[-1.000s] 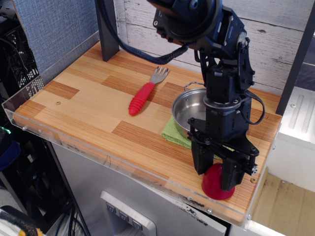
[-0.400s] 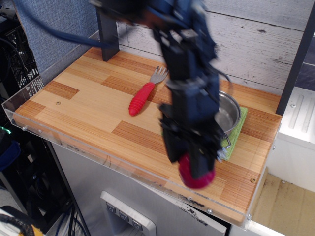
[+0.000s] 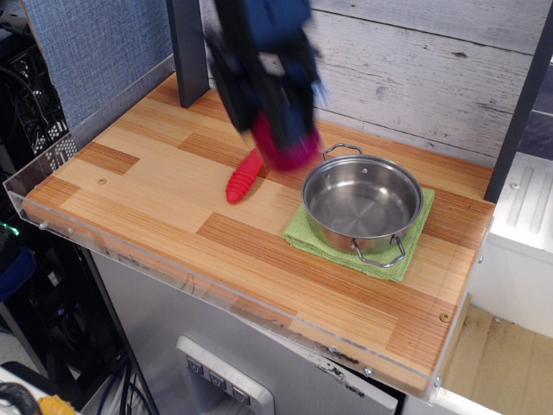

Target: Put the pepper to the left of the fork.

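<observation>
Observation.image caught your gripper (image 3: 281, 143) blurred, clamped on the pepper (image 3: 285, 147), in the air over the fork (image 3: 244, 176), hiding its tines. I'd say you needed to carry it further left, past the handle, onto bare table (image 3: 138, 186), and set it down gently. The pot (image 3: 367, 201) on the green cloth (image 3: 406, 251) looked empty.

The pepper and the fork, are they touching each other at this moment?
Cannot tell. The only view is motion-blurred: the pepper, at the gripper, overlaps the upper part of the fork in the picture, hiding its tines, so neither a gap nor contact shows plainly.
</observation>
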